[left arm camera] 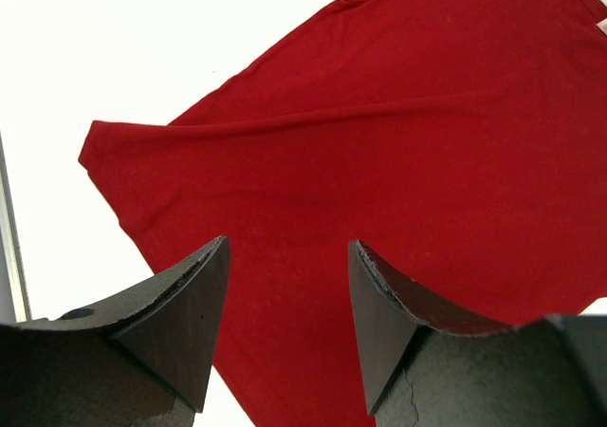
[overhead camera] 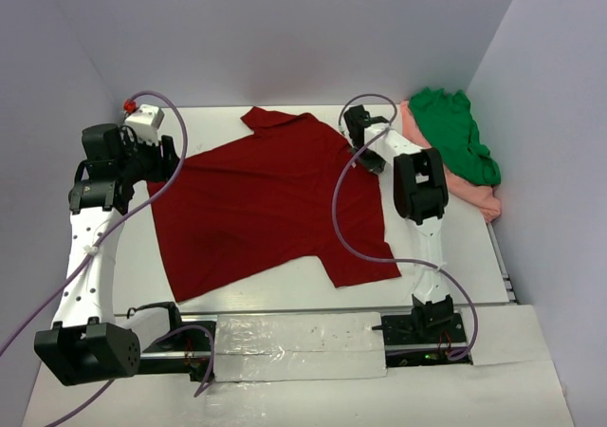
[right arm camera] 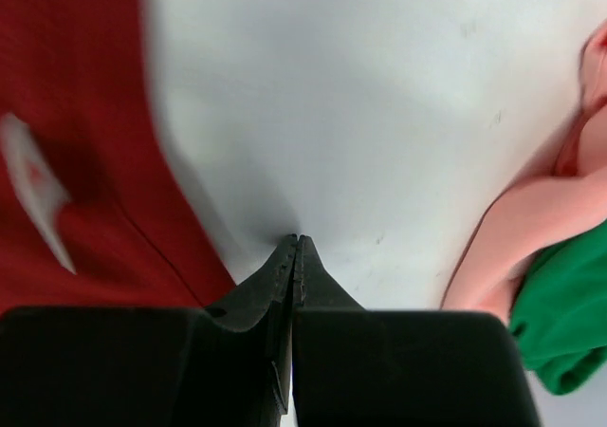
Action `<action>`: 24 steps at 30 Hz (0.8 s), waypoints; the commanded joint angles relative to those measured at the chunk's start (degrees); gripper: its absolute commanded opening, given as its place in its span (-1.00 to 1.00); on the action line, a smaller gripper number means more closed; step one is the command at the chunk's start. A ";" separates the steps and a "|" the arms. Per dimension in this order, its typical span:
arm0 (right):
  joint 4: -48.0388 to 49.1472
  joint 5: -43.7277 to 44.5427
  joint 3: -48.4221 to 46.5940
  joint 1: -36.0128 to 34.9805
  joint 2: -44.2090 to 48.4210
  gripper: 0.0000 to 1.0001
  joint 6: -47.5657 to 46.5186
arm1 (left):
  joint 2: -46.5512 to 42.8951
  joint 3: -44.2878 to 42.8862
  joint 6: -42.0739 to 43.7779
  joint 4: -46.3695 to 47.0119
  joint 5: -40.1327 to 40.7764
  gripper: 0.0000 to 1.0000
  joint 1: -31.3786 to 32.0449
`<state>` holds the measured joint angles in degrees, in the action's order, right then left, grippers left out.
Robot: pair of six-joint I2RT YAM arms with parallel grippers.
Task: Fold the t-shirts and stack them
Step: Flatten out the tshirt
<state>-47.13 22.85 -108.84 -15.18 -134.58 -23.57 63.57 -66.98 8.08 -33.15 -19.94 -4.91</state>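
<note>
Dark red cotton short-sleeved t-shirt [overhead camera: 266, 199] lies spread flat and unfolded across the middle of the white worktop [overhead camera: 455, 251], its collar towards the right and one sleeve pointing at the near right. A small pale neck label [right arm camera: 33, 194] shows on it in the right wrist view, though blurred. At the far right corner a crumpled bright green t-shirt [overhead camera: 455, 133] rests on top of a rumpled salmon pink t-shirt [overhead camera: 482, 197], both apart from the red one. The left end effector [left arm camera: 287, 247] hangs over the red garment's left side, jaws moderately parted with nothing between them. The right end effector [right arm camera: 297, 242] is pressed fully closed and empty, over bare worktop between the red cloth and the pink one.
</note>
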 commanded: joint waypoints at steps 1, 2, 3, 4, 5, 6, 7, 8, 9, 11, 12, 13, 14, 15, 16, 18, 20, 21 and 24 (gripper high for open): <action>7.55 -4.38 5.11 0.94 7.92 -1.00 0.45 | -0.20 0.09 -0.69 2.47 -1.94 0.23 0.16; 9.41 -5.79 6.34 0.85 9.59 -1.00 0.63 | -0.29 0.36 -0.69 2.82 -2.20 0.23 0.16; 11.08 -9.80 8.10 0.68 13.34 -1.00 0.89 | -0.38 0.97 -0.87 3.00 -2.38 0.23 0.16; 13.19 -11.15 10.72 0.68 15.12 -1.00 1.42 | -0.55 1.32 -0.87 3.78 -2.47 0.23 0.16; 16.69 -12.55 11.79 0.68 16.97 -1.00 2.21 | -0.64 1.76 -0.78 4.05 -2.47 0.23 0.16; 18.12 -17.35 14.15 0.68 18.73 -1.00 2.56 | -0.73 2.90 -0.78 4.58 -2.38 0.23 0.16; 20.83 -19.32 15.14 0.68 22.14 -1.00 3.00 | -0.90 3.52 -0.87 5.80 -2.38 0.23 0.16; 22.68 -21.16 16.19 0.68 23.74 -1.00 4.31 | -0.82 4.13 -0.96 6.25 -2.55 0.23 0.07; 23.74 -25.18 17.68 0.59 25.06 -1.00 4.93 | -0.82 4.92 -0.87 6.60 -2.90 0.22 0.16; 24.02 -29.95 17.61 0.59 27.27 -1.00 5.99 | -0.47 5.45 -1.04 7.39 -2.82 0.22 0.16; 23.76 -31.19 16.39 0.42 27.27 -1.00 6.52 | -0.38 5.81 -1.13 7.57 -2.82 0.22 0.16; 21.15 -33.29 14.98 0.24 25.70 -1.00 6.96 | -0.38 5.98 -1.22 7.74 -2.82 0.22 0.16; 18.86 -35.05 13.32 0.06 24.30 -1.00 6.96 | -0.38 6.07 -1.22 7.92 -2.91 0.22 0.16; 16.75 -36.03 9.30 -0.11 22.63 -1.00 7.14 | -0.38 6.07 -1.22 7.92 -2.82 0.22 0.16; 13.16 -36.64 7.43 -0.20 20.87 -1.00 7.66 | -0.38 6.07 -1.22 7.92 -2.56 0.22 0.16; 9.44 -38.31 2.61 -0.38 15.51 -1.00 8.01 | -0.29 5.55 -1.04 7.57 -2.47 0.22 0.16; 5.57 -38.93 0.13 -0.55 11.04 -1.00 8.19 | -0.03 5.37 -0.78 7.39 -2.38 0.22 0.16; 4.78 -39.11 -1.45 -0.81 9.88 -1.00 8.28 | 0.06 5.11 -0.78 7.31 -2.29 0.22 0.16; -0.05 -37.71 -5.84 -1.60 4.62 -1.00 8.19 | 1.20 4.49 -0.52 6.87 -2.29 0.22 0.16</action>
<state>-38.06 -13.54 -110.32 -15.77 -125.23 -16.19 63.83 -60.62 7.70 -28.71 -21.26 -4.91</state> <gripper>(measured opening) 0.005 0.611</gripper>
